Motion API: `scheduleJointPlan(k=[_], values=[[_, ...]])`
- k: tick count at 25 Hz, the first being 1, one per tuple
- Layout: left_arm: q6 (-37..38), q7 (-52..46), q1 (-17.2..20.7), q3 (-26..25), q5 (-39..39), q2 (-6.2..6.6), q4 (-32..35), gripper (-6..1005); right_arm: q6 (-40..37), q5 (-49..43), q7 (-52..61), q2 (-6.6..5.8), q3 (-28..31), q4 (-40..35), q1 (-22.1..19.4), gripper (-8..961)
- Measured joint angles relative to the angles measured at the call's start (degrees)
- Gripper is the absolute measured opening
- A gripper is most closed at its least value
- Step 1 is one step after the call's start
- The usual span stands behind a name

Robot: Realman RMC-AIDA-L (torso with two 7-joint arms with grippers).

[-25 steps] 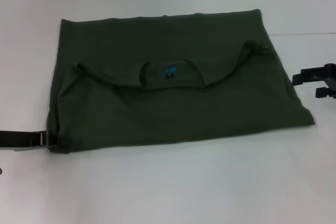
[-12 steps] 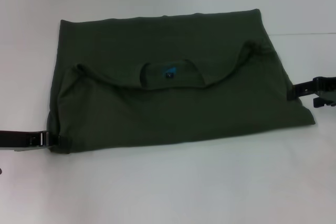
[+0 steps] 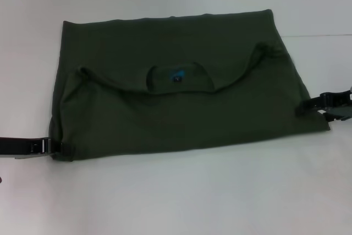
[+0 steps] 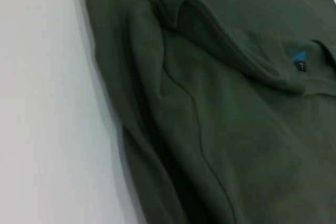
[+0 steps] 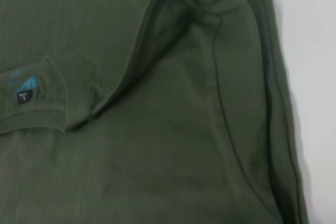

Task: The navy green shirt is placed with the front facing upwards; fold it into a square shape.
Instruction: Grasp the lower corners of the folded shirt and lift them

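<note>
Your right gripper (image 3: 314, 107) has moved in and nearer, now touching the navy green shirt (image 3: 181, 83) at its right edge; I cannot tell its grasp. The left gripper (image 3: 55, 147) stays clenched on the shirt's near-left corner on the white table (image 3: 181, 196).

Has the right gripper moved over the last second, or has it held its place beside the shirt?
Yes. In the head view the right gripper has come down and in toward the navy green shirt, now touching its right edge near the front corner. The shirt itself lies unchanged.
</note>
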Motion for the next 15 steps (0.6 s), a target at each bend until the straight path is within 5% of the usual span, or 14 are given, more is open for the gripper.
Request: scheduleJointPlan(k=[15], values=[[0.1, -0.1, 0.0, 0.0, 0.0, 0.00, 0.0, 51, 1.2, 0.0, 0.6, 0.89, -0.4, 0.0, -0.1, 901]])
